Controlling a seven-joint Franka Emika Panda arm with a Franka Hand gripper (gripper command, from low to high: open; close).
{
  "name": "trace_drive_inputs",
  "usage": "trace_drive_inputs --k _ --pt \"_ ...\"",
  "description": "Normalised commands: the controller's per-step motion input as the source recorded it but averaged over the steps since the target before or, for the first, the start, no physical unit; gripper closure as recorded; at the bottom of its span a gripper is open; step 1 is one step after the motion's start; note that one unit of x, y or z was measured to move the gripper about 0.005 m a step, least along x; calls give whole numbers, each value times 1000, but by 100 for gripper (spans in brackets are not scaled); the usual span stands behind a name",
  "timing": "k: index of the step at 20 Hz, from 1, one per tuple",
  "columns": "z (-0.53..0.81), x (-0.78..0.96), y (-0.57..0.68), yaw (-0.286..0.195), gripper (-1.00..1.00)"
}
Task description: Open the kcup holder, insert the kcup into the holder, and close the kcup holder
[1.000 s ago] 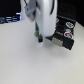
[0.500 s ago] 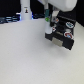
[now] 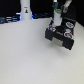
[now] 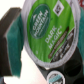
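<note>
Arm shifted right over kcup holder [image 3: 62, 35], tray pulled out; jaws gripping kcup [image 4: 47, 31]

Broad pale table surface [image 3: 27, 55] evenly lit, filling most of the exterior view; dark backdrop [image 3: 10, 7] behind its far edge, details there too blurred to tell.

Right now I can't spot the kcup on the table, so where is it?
In the gripper, above the kcup holder at the exterior view's upper right; the wrist view shows the kcup and its green lid close up.
</note>
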Motion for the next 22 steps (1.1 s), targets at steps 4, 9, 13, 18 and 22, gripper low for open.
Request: trace_drive_inputs --k 4,9,13,18,22 --pt "11 -17 621 46 100" --pt "-11 -39 580 66 100" --pt "-89 -137 444 117 100" --pt "-78 -193 387 128 100" --pt "-177 -157 120 94 100"
